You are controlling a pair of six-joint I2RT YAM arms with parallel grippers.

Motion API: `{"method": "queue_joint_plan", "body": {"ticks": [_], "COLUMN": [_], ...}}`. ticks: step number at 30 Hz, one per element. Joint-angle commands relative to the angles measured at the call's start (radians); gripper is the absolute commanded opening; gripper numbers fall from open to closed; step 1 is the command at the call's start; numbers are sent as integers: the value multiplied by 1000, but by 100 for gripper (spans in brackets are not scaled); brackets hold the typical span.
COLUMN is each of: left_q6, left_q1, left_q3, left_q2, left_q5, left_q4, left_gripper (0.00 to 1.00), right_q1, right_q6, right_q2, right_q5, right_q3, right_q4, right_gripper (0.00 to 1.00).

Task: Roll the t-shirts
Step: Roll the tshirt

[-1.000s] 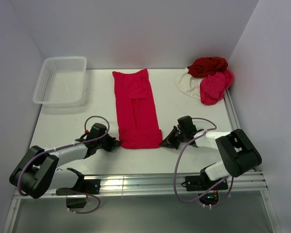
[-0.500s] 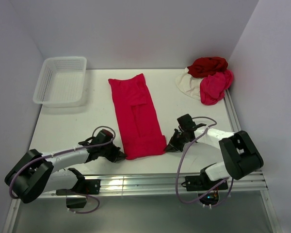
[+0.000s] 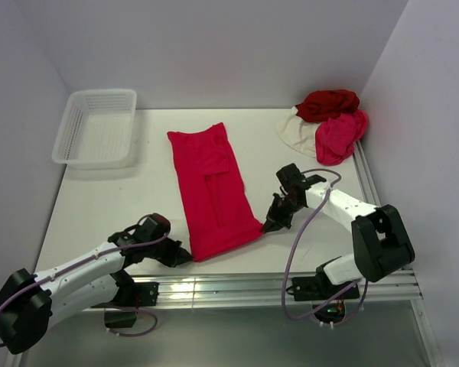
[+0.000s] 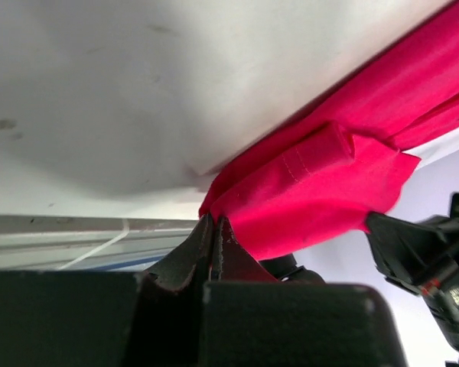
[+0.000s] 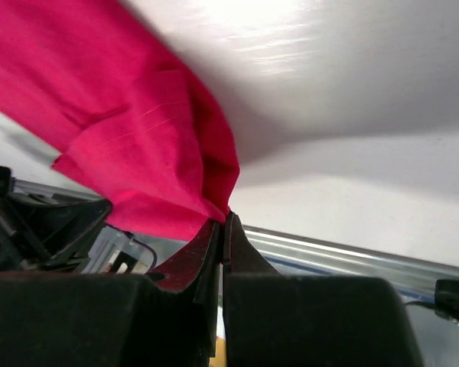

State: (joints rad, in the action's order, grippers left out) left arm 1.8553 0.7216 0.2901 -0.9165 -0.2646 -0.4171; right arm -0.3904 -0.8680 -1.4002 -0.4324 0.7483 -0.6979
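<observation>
A bright crimson t-shirt (image 3: 210,183) lies folded into a long strip on the white table, slanting from far left to near right. My left gripper (image 3: 185,256) is shut on its near left corner, and in the left wrist view the closed tips (image 4: 214,219) pinch the crimson hem (image 4: 321,176). Over on the near right corner, my right gripper (image 3: 266,227) is shut on the cloth too; its wrist view shows the tips (image 5: 224,219) pinching the crimson fabric (image 5: 138,130). The other t-shirts sit heaped at the far right: dark red (image 3: 327,103), pink (image 3: 338,136), cream white (image 3: 297,131).
A white mesh basket (image 3: 96,126) stands at the far left corner. A metal rail (image 3: 252,287) runs along the table's near edge, just in front of both grippers. Walls close in the table on the left, back and right.
The crimson shirt has been dragged toward the near edge and skewed, its far end shifting left. My left gripper pulled back nearer the rail; my right gripper shifted slightly right.
</observation>
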Motion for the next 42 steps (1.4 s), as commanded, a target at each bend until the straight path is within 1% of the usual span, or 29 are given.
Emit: {"method": "queue_joint_plan", "body": {"ticks": [1, 5, 10, 16, 18, 22, 26, 33, 37, 42], "left_q6": [57, 84, 30, -90, -132, -174, -195, -257, -307, -358], "left_q1": [4, -17, -80, -201, -224, -286, -324, -386, -419, -459], "left_q3": [30, 32, 67, 150, 182, 221, 234, 270, 316, 394], "left_q2": [22, 33, 18, -103, -133, -182, -200, -313, -370, -429], "left_q5": [5, -12, -25, -74, -93, -114, -136, -160, -162, -147], "left_q4": [-118, -104, -126, -161, -176, -193, -177, -146, -137, -163], "left_gripper": [0, 0, 0, 0, 0, 0, 0, 0, 0, 1], "right_q1": [2, 4, 5, 12, 18, 25, 31, 35, 38, 47], "right_q6": [43, 49, 57, 38, 34, 24, 24, 27, 29, 35], "right_q2": [-16, -60, -102, -106, -112, -151, -207, -316, -361, -411], "right_q5": [77, 73, 78, 72, 67, 55, 58, 49, 58, 52], "right_q3": [108, 184, 244, 260, 275, 316, 394, 479, 523, 560], "right_q4": [-110, -137, -161, -170, -173, -181, -206, -206, -206, -201], "right_gripper": [0, 0, 0, 0, 0, 0, 0, 0, 0, 0]}}
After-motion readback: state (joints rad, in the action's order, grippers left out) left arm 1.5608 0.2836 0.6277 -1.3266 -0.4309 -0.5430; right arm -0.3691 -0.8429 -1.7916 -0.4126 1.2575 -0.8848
